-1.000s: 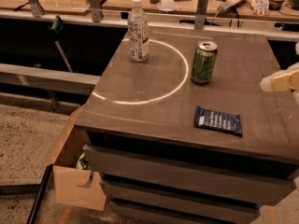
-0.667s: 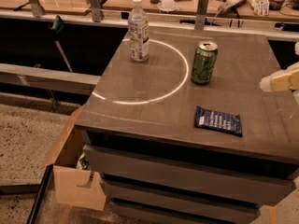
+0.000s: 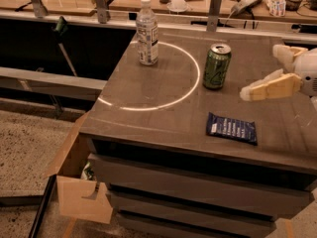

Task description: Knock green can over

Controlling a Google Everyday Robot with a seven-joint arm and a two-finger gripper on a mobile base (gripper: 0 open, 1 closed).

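The green can (image 3: pixel 217 66) stands upright on the brown table top (image 3: pixel 163 108), right of the table's middle, with its silver top and pull tab showing. My gripper (image 3: pixel 261 72) reaches in from the right edge of the view, a short way right of the can and apart from it. Its two pale fingers (image 3: pixel 271 88) are spread apart with nothing between them.
A clear plastic bottle (image 3: pixel 147 32) with a white cap stands at the back left of the table. A dark blue snack packet (image 3: pixel 232 128) lies flat in front of the can. A bright arc of light crosses the table. An open cardboard box (image 3: pixel 79 192) sits on the floor at the left.
My gripper has moved left, further into view and closer to the can; its second finger now shows. The can, the bottle and the packet have not moved.
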